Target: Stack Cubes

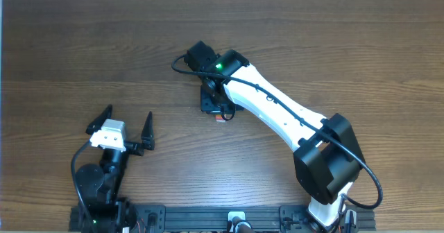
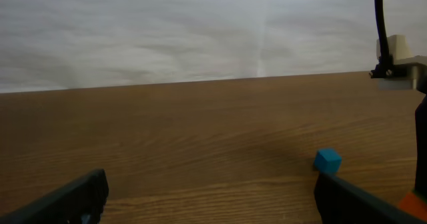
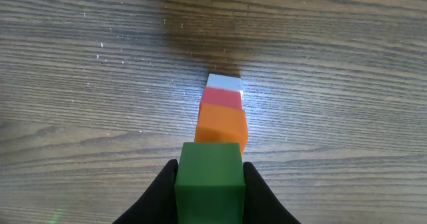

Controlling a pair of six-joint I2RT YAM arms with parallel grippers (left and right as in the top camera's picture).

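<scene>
My right gripper (image 3: 210,184) is shut on a green cube (image 3: 209,177), held just above a stack. The stack has an orange cube (image 3: 222,125) on top, a red cube (image 3: 222,99) under it and a pale cube (image 3: 225,83) at the bottom. From above, the right gripper (image 1: 211,98) sits near the table's middle, with a sliver of the red cube (image 1: 220,118) showing beside it. A blue cube (image 2: 327,161) stands alone on the wood in the left wrist view. My left gripper (image 1: 128,121) rests open at the front left, nothing between its fingers (image 2: 73,201).
The brown wooden table (image 1: 347,39) is bare around the stack. The right arm's white link (image 1: 277,111) crosses the table's middle right. A pale wall (image 2: 200,31) rises behind the table's far edge.
</scene>
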